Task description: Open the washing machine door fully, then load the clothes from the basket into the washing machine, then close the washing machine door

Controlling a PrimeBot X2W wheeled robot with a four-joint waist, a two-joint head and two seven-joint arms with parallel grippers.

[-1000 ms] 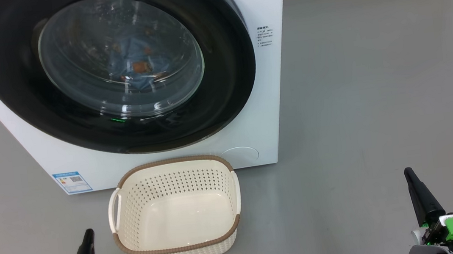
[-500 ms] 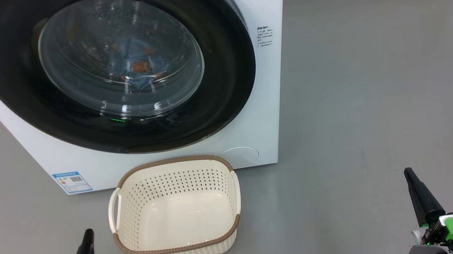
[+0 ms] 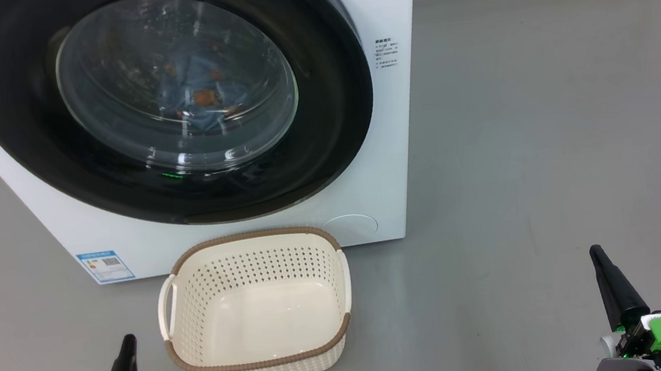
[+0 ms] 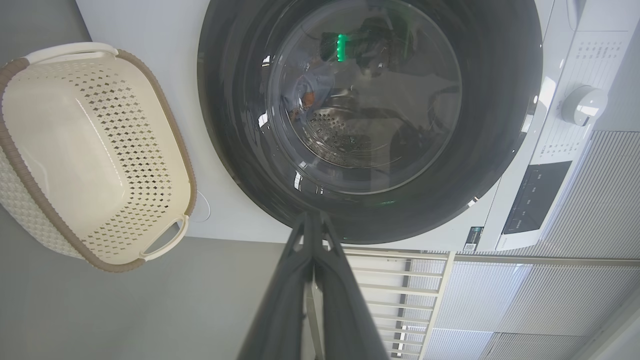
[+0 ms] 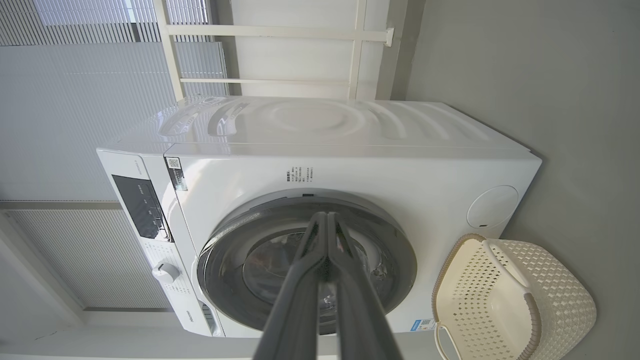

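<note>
The clothes (image 3: 196,98) lie still behind the closed washing machine door (image 3: 329,117). Just before the washing machine (image 3: 400,140) stands the empty basket (image 3: 263,362); left hand (image 3: 127,348) and right hand (image 3: 599,257) hover farther out, fingers pressed together.

Washing machine door (image 3: 22,152) is sitting shut across the washing machine (image 3: 126,246) front, barring the drum (image 4: 340,140); basket (image 3: 263,362) is standing just before its lower edge, open top facing up with room to reach in; grey floor (image 3: 551,154) is lying open to the right.
</note>
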